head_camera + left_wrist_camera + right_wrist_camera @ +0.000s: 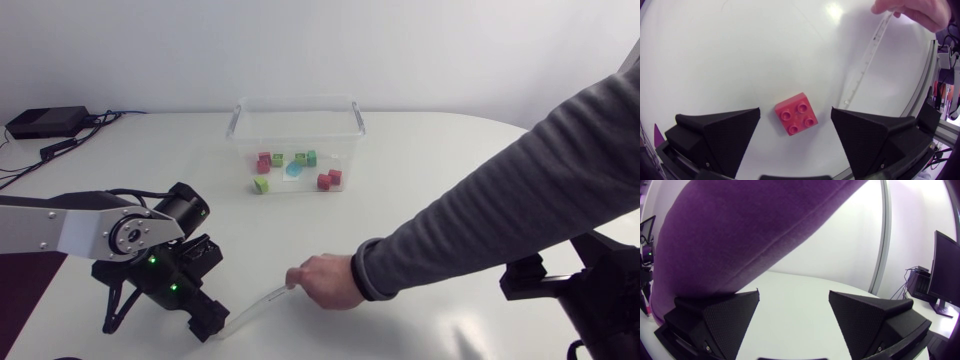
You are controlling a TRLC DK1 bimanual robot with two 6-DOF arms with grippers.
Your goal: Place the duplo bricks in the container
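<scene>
1. Container (297, 112) at far middle of the tabletop (450, 160), several bricks (265, 161) inside.
2. My left tool (795, 111) hangs wide open astride the red brick (796, 116), touching nothing; right tool (794, 294) also wide, empty.
3. Red brick: light, rigid, slick plastic; I'd pinch its flat sides.

Standing upright and open-topped at the far middle of the table (450, 160): a clear plastic container (297, 118) with rounded corners. Holding small bricks on its floor, all showing through the clear walls: a red cluster (264, 161) toward one end, a green brick (277, 159) just beside it, a second green brick (309, 158) further along, a lime brick (261, 185) nearer the front wall, a red pair (329, 180) touching each other, and a pale blue piece (294, 170) lying between the groups. Lying well apart from the container, flat on the table with four studs facing up: a single red brick (796, 114), sitting turned at an angle between the spread fingers of the left gripper (796, 111), touching neither.
</scene>
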